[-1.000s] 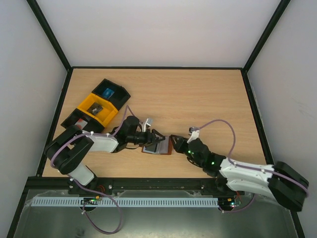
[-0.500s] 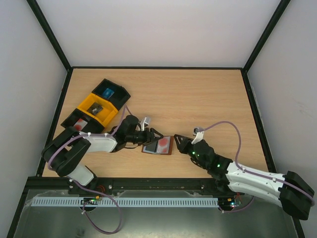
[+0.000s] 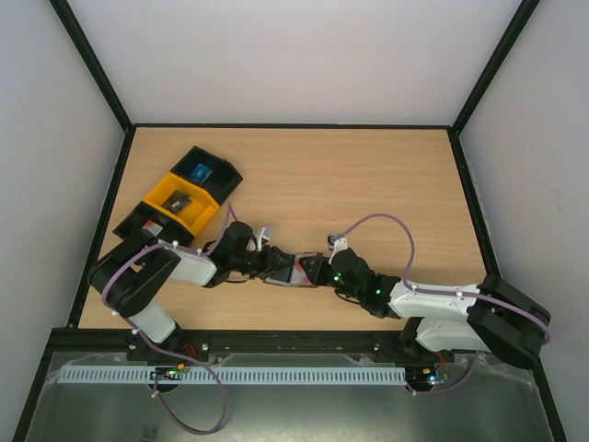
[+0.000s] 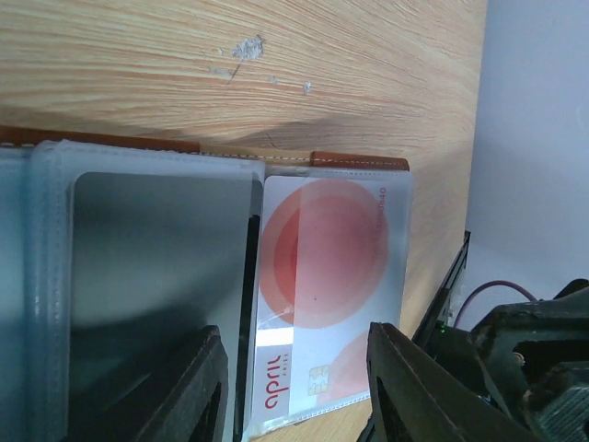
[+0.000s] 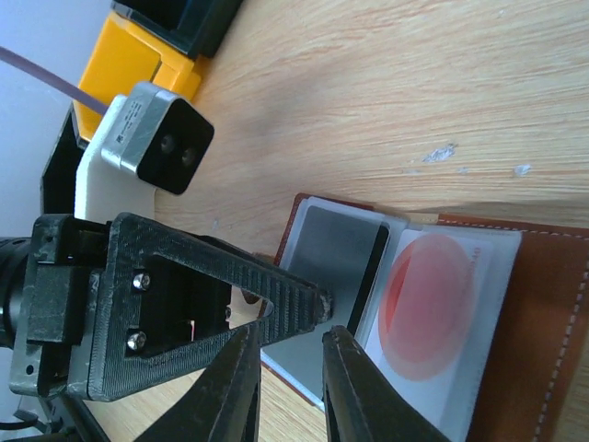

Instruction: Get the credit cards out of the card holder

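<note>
Both arms are stretched low over the table [image 3: 368, 175] and meet nose to nose at the card holder [image 5: 543, 313], which lies open and flat near the front edge, between the two.

Left gripper [image 4: 293, 328]: comes in from the left with its fingers spread. One tip is over the dark grey card [image 4: 161, 267] and the other at the corner of the red card [image 4: 322, 267]. Nothing is clamped that I can see.

Right gripper [image 5: 290, 331]: comes in from the right, wrist tilted down. Its fingers are a narrow gap apart over the red card, by its side next to the grey card. I can't tell whether the tips touch it.

Holder: brown leather with pale stitching and clear, glossy plastic sleeves inside. Both cards are seated in the sleeves side by side, the grey one on the left-arm side and the red one on the right-arm side.

- **Red card:** white face with overlapping red discs. It reads "april" in red, has a gold chip next to that, and a line of small print along one edge that is too small to read.
- **Grey card:** plain and matte, with no markings visible.

Left fingers are black printed plastic, triangular with a ribbed face. The left arm's wrist camera [image 5: 161, 133] is a silver block on a white mount.

The table is light wood laminate with a few white scuffs [image 4: 241, 51]. A yellow bin [image 3: 164, 195] and black bins [image 3: 221, 173] sit at the far left, well apart from the holder.
</note>
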You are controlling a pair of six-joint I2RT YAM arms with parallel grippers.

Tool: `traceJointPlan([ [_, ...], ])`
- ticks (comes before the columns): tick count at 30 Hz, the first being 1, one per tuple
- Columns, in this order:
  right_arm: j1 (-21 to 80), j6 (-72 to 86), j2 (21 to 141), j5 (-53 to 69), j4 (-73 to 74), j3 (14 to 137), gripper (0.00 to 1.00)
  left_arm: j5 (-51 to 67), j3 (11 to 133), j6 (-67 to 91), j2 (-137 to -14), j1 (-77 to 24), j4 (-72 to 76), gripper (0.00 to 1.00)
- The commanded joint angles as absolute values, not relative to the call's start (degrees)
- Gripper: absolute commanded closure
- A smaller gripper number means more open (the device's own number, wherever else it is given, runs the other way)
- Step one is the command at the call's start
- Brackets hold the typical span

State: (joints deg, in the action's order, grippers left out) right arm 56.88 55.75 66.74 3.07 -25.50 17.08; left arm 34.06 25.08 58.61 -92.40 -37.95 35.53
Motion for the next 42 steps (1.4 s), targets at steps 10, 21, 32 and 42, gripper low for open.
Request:
traceJointPlan([
  [10,57.19,57.6,72.44,-0.82,-20.99,16.86,0.82,34.66,25.0,56.29,-95.97,-37.35,37.68,0.56],
  [21,57.18,58.44,77.52,-0.12,-24.23,15.17,0.88,34.9,25.21,56.45,-96.76,-37.36,38.37,0.58],
  [32,57.16,59.19,79.04,-0.18,-25.84,13.67,0.89,35.49,25.51,57.27,-98.88,-37.94,40.37,0.61],
  [42,57.17,59.28,79.95,0.04,-26.71,13.77,0.89,35.6,25.83,57.72,-99.68,-38.57,41.14,0.7],
])
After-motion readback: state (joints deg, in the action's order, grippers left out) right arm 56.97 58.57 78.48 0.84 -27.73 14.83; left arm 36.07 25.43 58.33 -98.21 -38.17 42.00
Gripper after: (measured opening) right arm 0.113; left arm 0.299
